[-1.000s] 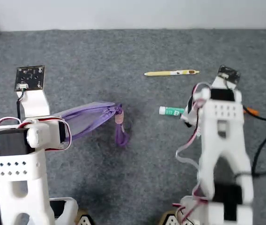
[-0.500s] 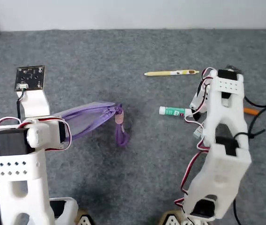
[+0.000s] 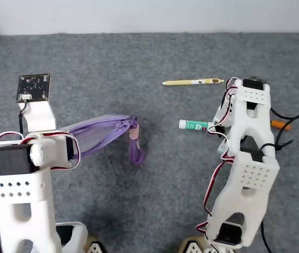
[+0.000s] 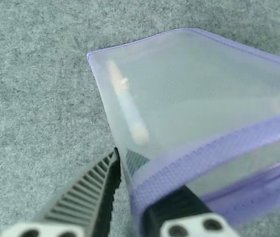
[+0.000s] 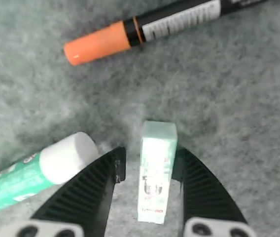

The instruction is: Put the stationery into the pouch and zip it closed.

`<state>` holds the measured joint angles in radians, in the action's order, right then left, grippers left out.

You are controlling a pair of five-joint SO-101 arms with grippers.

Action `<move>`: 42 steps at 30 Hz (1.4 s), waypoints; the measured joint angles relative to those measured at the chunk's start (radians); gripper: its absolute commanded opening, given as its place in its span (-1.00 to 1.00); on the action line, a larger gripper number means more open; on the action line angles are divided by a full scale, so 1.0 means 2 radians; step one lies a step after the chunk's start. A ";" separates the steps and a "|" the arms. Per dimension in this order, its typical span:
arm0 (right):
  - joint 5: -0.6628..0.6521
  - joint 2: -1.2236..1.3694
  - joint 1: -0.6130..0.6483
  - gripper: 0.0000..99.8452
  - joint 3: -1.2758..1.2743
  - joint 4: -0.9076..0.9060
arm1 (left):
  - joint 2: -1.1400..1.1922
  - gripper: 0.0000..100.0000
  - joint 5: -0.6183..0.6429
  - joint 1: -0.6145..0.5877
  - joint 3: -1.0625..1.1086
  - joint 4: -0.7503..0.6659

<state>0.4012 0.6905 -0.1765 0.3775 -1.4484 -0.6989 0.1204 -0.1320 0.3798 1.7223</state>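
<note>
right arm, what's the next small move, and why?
Probably close the right gripper on the eraser: its open fingers straddle it, with the glue stick and orange marker lying apart from it. The left gripper holds the pouch.

my overhead cam fixed high up, looking down over the whole grey table (image 3: 139, 58), left wrist cam right up against the pouch (image 4: 194, 94), right wrist cam low over glue stick (image 5: 26, 180) and orange marker (image 5: 145, 27), both patches also in overhead
</note>
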 measured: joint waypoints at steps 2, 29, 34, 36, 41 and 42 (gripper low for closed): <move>-0.003 0.000 -0.004 -0.99 0.000 0.000 | 0.000 -0.98 0.000 0.000 0.000 0.000; -0.097 -0.251 -0.026 -0.98 -0.005 -0.151 | 0.000 -0.98 0.000 0.002 0.000 0.000; -0.120 -0.377 -0.016 -0.98 -0.093 -0.151 | 0.000 -0.98 0.000 0.002 0.000 0.000; -0.123 -0.439 -0.002 -0.98 -0.144 -0.151 | 0.000 -0.98 0.000 0.002 0.000 0.000; -0.125 -0.601 0.048 -0.98 -0.272 -0.115 | 0.000 -0.98 0.000 0.002 0.000 0.000; -0.125 -0.632 0.062 -0.98 -0.294 -0.101 | 0.000 -0.98 0.000 0.002 0.000 0.000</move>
<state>0.1511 -0.5738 -0.0522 -0.2102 -1.6510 -0.6989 0.1204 -0.1289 0.3798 1.7223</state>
